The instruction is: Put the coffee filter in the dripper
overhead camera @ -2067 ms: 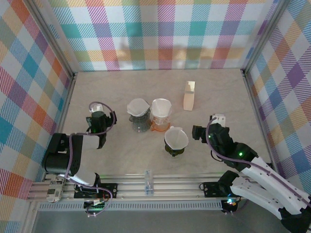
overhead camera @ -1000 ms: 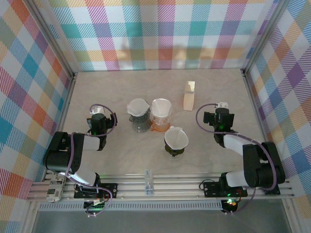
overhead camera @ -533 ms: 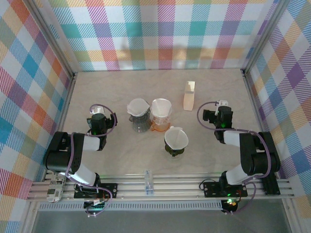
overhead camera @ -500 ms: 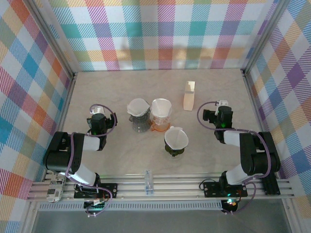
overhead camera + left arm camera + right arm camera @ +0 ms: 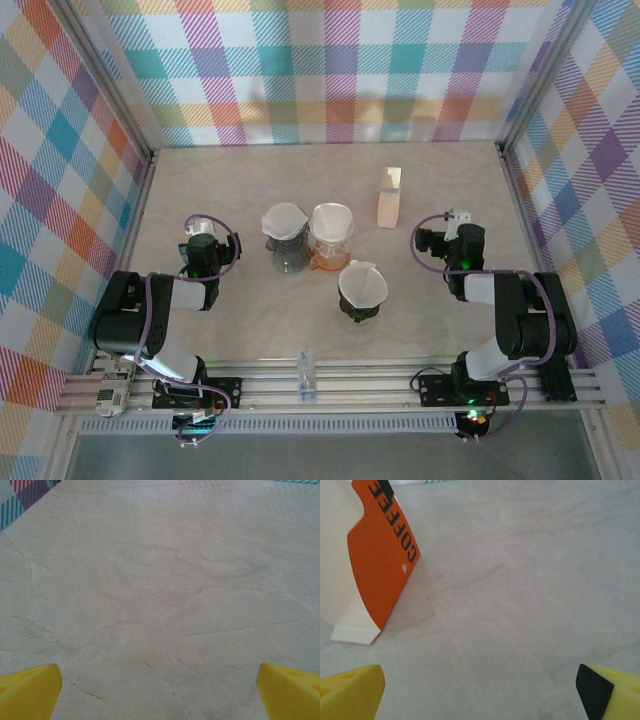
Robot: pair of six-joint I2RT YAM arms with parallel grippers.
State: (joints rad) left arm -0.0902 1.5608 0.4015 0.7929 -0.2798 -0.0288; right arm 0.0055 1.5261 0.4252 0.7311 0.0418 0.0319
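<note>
Both tools are standing wide open and gripping nothing, their yellow fingertips spread over the pale marbled counter (image 5: 250, 330). The left tool (image 5: 201, 232) is sitting at the left and the right tool (image 5: 457, 228) at the right, and both are pointing toward the far side.

A white paper coffee filter (image 5: 363, 284) is sitting in the mouth of the dark green dripper (image 5: 357, 310), which is standing between the two arms, nearer the right one. Just to its far left, the orange dripper (image 5: 330, 256) and the smoky grey dripper (image 5: 287, 254) are standing side by side, touching or nearly so. Each is likewise carrying a white paper cone. Judging from this, every dripper is already lined.

The relation that matters is lying on the right. A cream carton with an orange face (image 5: 390, 198) is standing upright to the far left of the right tool, its narrow footprint running near to far. It is probably the filter supply, though its contents are not showing. The right arm is much the nearer to it, while the left tool is facing only bare counter, well apart from everything.

In the right wrist view the carton's orange face is reading "COFFEE" in black capitals, running along its edge. No other writing is legible.
</note>
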